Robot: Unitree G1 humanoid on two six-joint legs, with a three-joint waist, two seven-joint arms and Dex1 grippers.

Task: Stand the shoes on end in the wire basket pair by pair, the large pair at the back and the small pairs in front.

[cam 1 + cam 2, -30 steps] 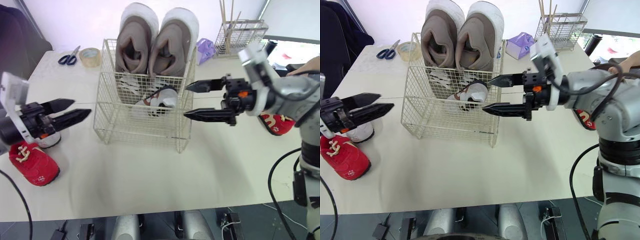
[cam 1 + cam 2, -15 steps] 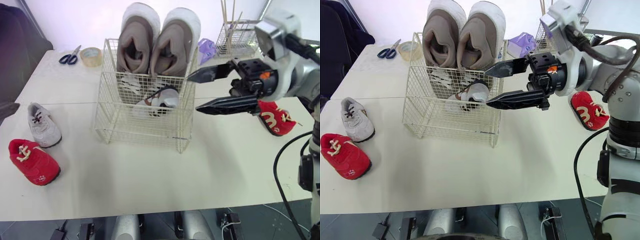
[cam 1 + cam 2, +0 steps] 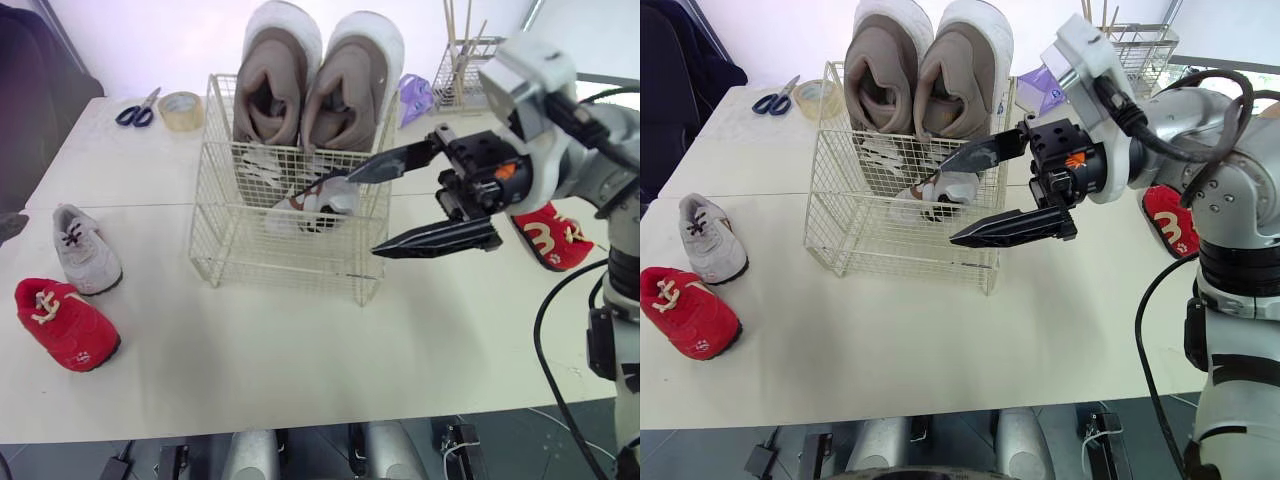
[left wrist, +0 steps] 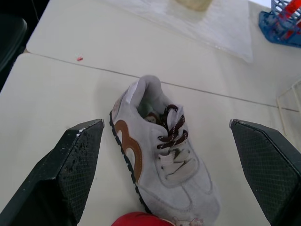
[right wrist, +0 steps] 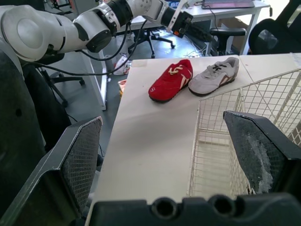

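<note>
Wire basket (image 3: 290, 235) at the centre of the table (image 3: 300, 350). The large pair (image 3: 320, 80), beige with white soles, stands on end in the back compartment, the two shoes side by side and rising above the rim. In front of it one small grey shoe (image 3: 322, 198) with brown trim lies tilted inside the basket.

Right gripper (image 3: 362, 215): released, its two black fingers spread wide and empty, at the basket's right side. The upper finger shows across the right rim, its tip just beside the small grey shoe in the basket; the lower finger shows in front of the basket's right wall. Contact with wire or shoe cannot be told. A red shoe (image 3: 548, 238) lies on the table to the right of this gripper, partly hidden by the arm.

Left gripper (image 4: 164, 123): likewise released, fingers wide apart and holding nothing. In the left wrist view a second grey shoe (image 4: 160, 165) lies sole down on the table and shows between the two fingers, touching neither. Just beside it, nearer the table's front edge, lies another red shoe (image 3: 65, 322); both are well apart from the basket, at the table's left.

At the far left of the table: scissors (image 3: 137, 108) and a tape roll (image 3: 181, 106). At the far right: a wire rack (image 3: 470, 65).
</note>
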